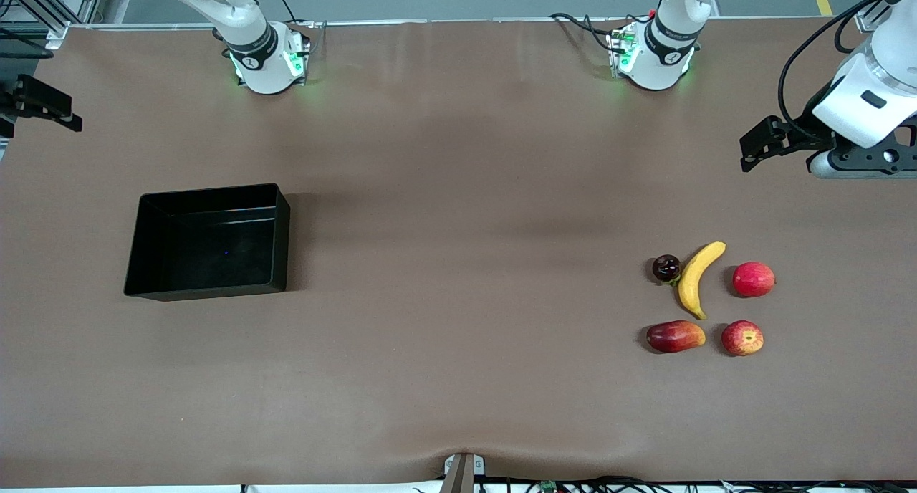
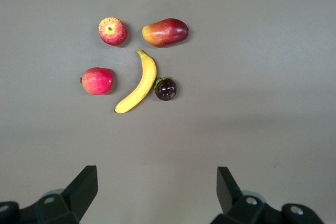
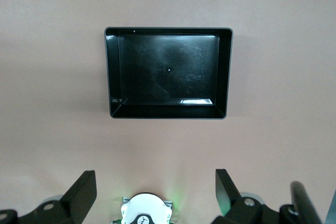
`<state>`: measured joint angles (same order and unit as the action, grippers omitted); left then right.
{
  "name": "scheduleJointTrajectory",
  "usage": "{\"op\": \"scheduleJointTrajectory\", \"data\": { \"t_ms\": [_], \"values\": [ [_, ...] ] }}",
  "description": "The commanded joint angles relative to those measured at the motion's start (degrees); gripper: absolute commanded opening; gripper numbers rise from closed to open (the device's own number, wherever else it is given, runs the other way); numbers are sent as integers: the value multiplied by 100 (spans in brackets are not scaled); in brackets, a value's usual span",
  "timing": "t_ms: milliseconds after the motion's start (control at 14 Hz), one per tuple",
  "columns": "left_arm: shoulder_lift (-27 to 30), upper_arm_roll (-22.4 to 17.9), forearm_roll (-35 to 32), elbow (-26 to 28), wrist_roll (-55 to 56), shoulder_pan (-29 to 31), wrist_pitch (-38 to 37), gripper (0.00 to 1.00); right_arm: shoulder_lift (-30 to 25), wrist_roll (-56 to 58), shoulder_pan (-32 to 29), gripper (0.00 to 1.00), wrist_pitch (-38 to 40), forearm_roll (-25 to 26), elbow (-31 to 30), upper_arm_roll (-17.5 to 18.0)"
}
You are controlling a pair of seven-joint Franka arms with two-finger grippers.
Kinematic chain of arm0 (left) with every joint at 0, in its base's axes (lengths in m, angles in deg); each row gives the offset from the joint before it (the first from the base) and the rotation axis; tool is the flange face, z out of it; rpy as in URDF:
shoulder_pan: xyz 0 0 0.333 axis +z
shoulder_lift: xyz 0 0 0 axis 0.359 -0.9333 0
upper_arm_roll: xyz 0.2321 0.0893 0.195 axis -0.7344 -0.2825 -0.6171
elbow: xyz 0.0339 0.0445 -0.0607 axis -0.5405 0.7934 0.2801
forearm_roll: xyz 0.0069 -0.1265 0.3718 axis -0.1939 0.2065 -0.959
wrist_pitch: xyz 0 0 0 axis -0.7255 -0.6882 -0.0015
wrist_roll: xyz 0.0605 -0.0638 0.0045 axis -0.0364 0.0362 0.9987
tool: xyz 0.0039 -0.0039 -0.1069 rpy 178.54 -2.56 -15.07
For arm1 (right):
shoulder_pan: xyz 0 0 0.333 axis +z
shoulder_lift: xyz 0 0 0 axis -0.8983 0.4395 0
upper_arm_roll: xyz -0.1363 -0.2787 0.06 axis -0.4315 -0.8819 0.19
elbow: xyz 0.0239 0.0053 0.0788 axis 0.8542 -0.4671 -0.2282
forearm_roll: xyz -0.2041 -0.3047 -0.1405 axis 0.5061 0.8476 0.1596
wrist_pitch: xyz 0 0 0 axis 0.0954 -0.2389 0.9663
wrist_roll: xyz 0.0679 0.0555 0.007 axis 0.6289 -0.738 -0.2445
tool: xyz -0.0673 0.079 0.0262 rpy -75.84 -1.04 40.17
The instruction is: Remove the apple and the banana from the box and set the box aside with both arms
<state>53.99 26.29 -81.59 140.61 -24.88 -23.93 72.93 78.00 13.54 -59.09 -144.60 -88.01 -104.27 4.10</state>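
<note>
Currently box (image 1: 208, 242) sitting empty (light, stiff, glossy; grip opposite walls); left gripper (image 2: 157, 192), right gripper (image 3: 156, 192) both hanging wide open, empty.

White arms (image 1: 247, 20), black cables, green-lit bases.

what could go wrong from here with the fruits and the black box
1. The streaked red apple lies beside a plain pinkish-red round fruit and a red-and-yellow mango; the open left gripper could pick the wrong one.
2. The curved yellow banana touches a dark round fruit, which a grasp may knock away.
3. The glossy black plastic box is empty, so the task's premise fails.
</note>
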Motion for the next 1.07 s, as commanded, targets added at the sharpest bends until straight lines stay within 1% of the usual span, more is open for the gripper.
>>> {"op": "scheduleJointTrajectory", "data": {
  "t_ms": [0, 71, 214, 429, 1000],
  "values": [
    [-16, -8, 56, -50, 33, 8, 31, 100, -159, -119, 17, 100, -169, 89, -186, 29],
    [-60, -8, 38, -128, 33, 8, 31, 100, -107, -67, -44, 100, -160, 72, -54, 29],
    [-200, -25, -93, -374, 24, -10, -39, 100, -36, -57, 25, 100, -151, 81, 96, 29],
    [-218, -8, -217, -393, 24, -27, -48, 100, -45, -40, -185, 100, -82, -164, 61, -7],
    [-218, -25, -225, -393, -2, 8, -75, 100, -80, -67, -115, 100, -292, -113, 26, 29]
  ]
}}
